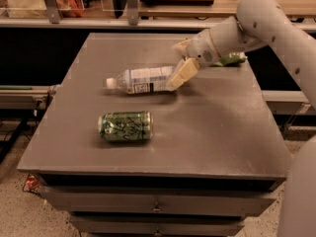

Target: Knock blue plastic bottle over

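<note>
Lying crosswise, blue plastic bottle (143, 79) points cap left, base beside the gripper (173, 84), jaws open, empty.

Colours seen on the dull grey tabletop (222, 127)

The blue plastic bottle (143, 80) is seen to be clear and pale, with a white cap (109, 83) and a white label (148, 79) marked with dark print. The can (125, 126) is coloured green, with lighter green speckles and silver ends. The pincer (177, 78), found at the bottle's bottom end, is coloured cream. The arm (266, 19) behind it is painted pale grey-white. A green bag (231, 59) is seen further back.
</note>
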You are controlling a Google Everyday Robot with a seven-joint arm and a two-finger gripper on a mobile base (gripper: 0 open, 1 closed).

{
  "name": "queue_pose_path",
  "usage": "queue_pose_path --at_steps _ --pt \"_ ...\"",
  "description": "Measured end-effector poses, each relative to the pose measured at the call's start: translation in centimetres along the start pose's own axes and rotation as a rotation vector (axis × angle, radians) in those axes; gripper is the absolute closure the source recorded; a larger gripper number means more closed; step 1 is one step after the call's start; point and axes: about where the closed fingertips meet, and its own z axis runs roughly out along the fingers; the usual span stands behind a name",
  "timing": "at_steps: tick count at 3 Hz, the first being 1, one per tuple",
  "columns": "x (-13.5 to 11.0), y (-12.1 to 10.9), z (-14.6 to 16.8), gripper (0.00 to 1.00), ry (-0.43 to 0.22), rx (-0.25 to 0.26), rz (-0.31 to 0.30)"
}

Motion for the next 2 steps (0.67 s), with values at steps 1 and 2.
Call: queue_pose_path --at_steps 1,2 --pt "1.5 -1.0 -5.5 0.0 -0.264 0.1 0.061" --pt "3.2 -0.3 -10.9 0.0 -0.356 0.167 0.11"
